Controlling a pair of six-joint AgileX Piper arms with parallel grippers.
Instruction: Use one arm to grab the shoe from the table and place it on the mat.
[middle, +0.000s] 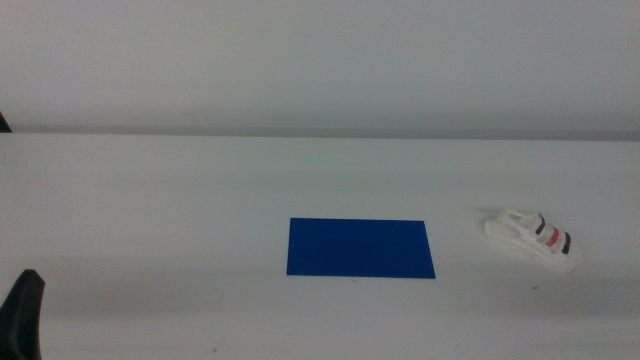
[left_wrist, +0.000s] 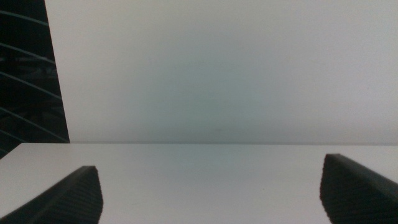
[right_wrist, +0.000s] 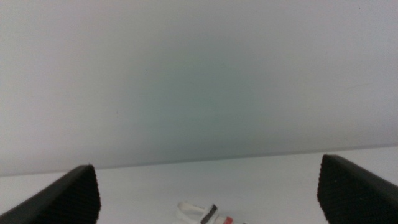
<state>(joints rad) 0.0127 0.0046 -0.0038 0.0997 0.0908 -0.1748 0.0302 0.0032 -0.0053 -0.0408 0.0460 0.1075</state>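
On the right side of the table (middle: 150, 180), the shoe (middle: 530, 240) lies flat on its sole, well apart from the mat (middle: 360, 248), which sits near the middle. Nothing holds it yet, so your step, as I judge it, is the approach and grasp. Use the right gripper (right_wrist: 208, 193): its jaws stand wide apart and empty, and the shoe's heel end already shows low between them in the right wrist view. Bring it down over the strapped middle, line the jaws across the shoe's narrow width, and close on the thick sole rather than on the soft straps, which would likely give. The shoe lies at an angle to the mat's edge, so turn the wrist to match. Leave the left gripper (left_wrist: 208, 193) parked, wide and empty, at the near left corner.
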